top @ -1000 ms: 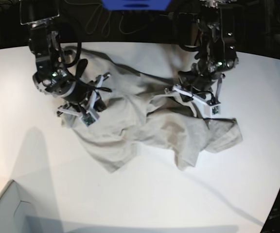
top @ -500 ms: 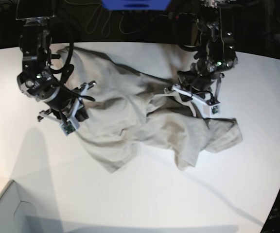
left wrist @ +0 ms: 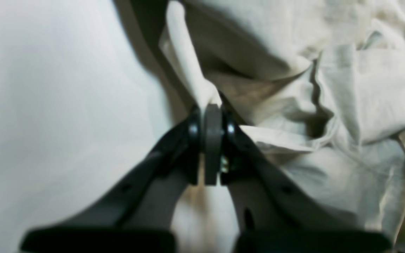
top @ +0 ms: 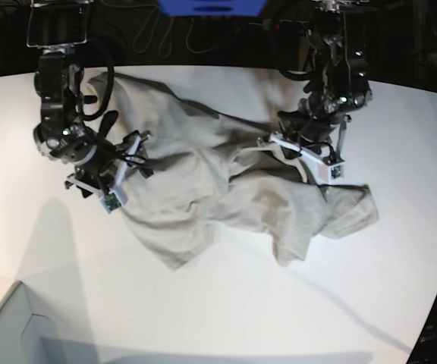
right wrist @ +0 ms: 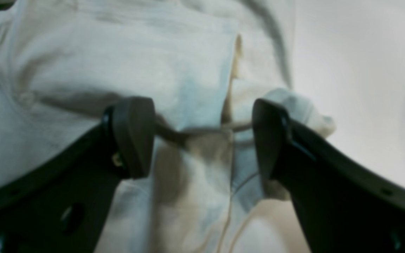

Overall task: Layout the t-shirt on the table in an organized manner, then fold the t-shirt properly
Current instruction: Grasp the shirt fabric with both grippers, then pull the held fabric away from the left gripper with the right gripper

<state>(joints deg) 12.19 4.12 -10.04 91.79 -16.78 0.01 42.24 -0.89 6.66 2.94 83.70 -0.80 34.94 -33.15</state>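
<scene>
T-shirt (top: 226,189) crumpled, grey-beige, on white surface (top: 226,311). Left gripper (left wrist: 212,116) jaws pinch a fold; right gripper (right wrist: 202,137) jaws spread.

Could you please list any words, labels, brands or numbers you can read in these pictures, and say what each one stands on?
None can be read: the t-shirt, the table and both arms show no legible text, and both wrist views are blurred.

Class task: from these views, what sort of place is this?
Probably a robotics lab bench: two arms work over a bare white table, a crumpled t-shirt lies on it, cables hang in the dark behind, and no household furnishings show.
</scene>
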